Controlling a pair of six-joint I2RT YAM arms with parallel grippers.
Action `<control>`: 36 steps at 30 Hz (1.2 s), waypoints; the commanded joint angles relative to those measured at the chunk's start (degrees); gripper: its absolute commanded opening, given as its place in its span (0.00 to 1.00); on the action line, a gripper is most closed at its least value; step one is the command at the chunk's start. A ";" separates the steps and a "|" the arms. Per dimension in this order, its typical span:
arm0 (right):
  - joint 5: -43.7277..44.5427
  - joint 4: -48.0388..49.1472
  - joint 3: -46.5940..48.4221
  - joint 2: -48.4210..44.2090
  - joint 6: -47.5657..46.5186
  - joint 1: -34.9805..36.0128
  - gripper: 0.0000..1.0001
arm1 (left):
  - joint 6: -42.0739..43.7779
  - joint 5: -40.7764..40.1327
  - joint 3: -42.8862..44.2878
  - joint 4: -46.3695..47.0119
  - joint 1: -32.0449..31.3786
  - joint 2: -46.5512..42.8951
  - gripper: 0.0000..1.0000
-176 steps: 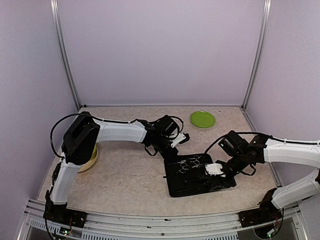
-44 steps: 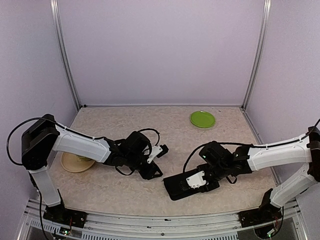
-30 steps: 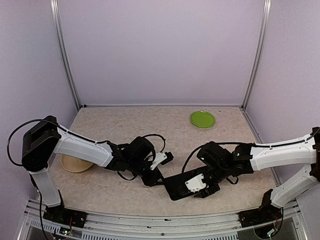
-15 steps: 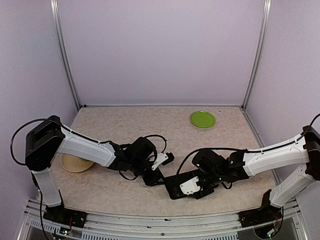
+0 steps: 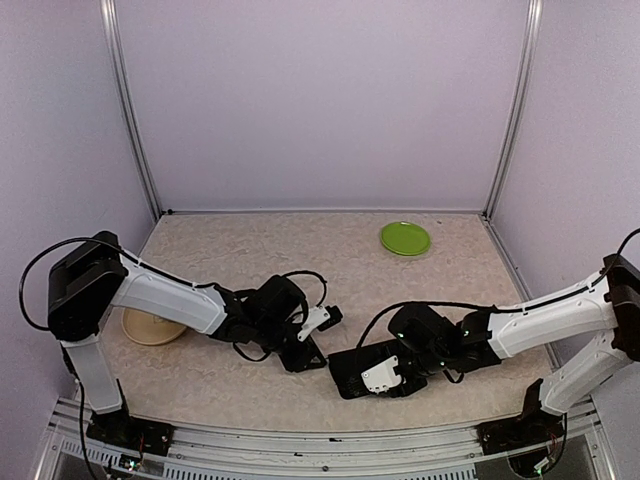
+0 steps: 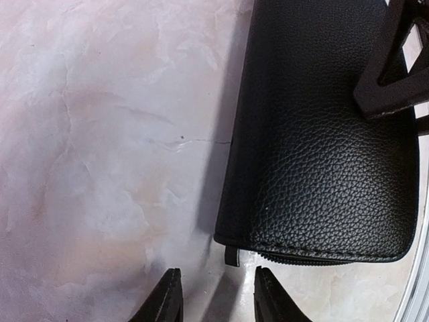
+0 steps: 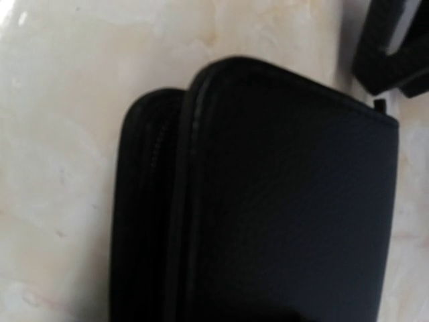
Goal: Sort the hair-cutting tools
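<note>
flat black leather zip case [image 6: 322,168]: now folded shut on marbled desk [image 6: 100,134] | slim silver scissors, black clips: hidden, likely inside | left claw [image 6: 216,295]: parted, empty, by zip tab [image 6: 231,255] | right claw [image 5: 375,375]: over case, opening unclear | sorting seemingly done

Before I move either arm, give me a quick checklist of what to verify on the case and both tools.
1. Black grained zip case folded shut: ok.
2. Left tool open and empty: ok.
3. Small zip tab just ahead of its gap: ok.
4. Right tool pressing on the case: cannot tell.
5. Scissors and clips in sight: not ok, none visible.
6. Round green plate clear of both arms: ok.
</note>
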 commanded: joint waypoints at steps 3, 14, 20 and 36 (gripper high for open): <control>-0.11 -2.47 -1.60 1.14 -0.04 0.43 0.52 | 2.18 -0.49 2.33 0.67 -0.11 2.66 0.35; -0.09 -1.74 -1.37 2.06 0.37 0.46 0.52 | 3.38 -0.56 4.37 1.10 -0.55 4.92 0.23; 2.43 0.11 -1.48 3.82 2.40 0.38 0.52 | 3.77 -0.77 4.77 1.43 -0.61 4.74 0.09; 1.75 0.46 -0.64 6.24 4.93 -6.25 0.44 | -0.19 -4.03 0.29 -3.12 0.06 -0.53 0.00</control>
